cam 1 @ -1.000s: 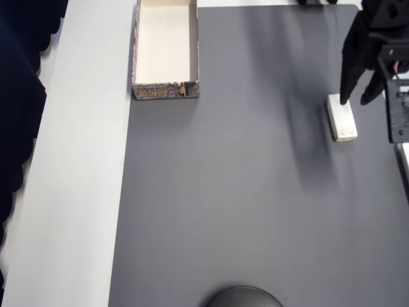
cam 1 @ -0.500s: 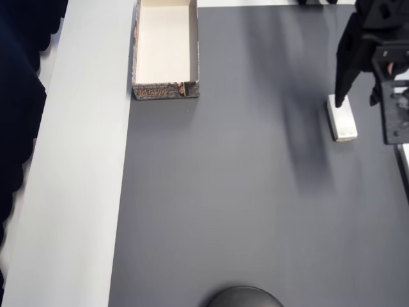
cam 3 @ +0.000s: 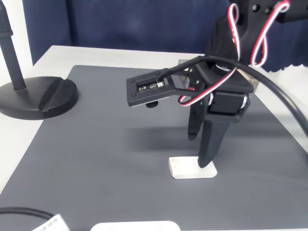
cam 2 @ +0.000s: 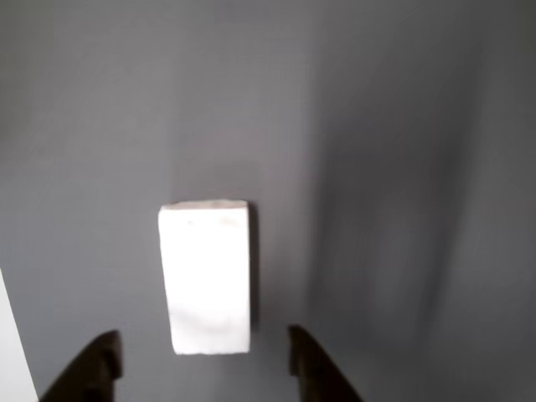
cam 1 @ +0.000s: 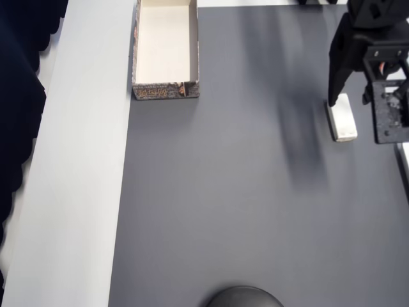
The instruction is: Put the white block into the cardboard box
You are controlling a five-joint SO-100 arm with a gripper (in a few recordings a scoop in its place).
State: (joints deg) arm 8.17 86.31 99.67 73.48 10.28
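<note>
The white block [cam 1: 342, 118] lies flat on the dark grey mat [cam 1: 243, 192] that covers the table, near the right edge of the overhead view. The cardboard box [cam 1: 166, 89] sits at the top left of that view, well apart from the block, and its cream interior holds nothing.

The claw [cam 2: 199, 362] is released: in the wrist view its two dark fingertips [cam 2: 99, 360] stand on either side of the block's near end, with a visible gap on each side. In the fixed view the claw [cam 3: 202, 151] points straight down over the block [cam 3: 191, 168], and one fingertip is at or very close to the block's top face; actual contact cannot be confirmed.

Task status: approach and alignment appear complete; nothing has been grasped or moved. Remaining steps, as judged from this layout:

1. Lower the claw fully around the block.
2. Clench on the block across its narrow width.
3. Lift and carry it across the mat to the box.
4. Release it inside.
</note>
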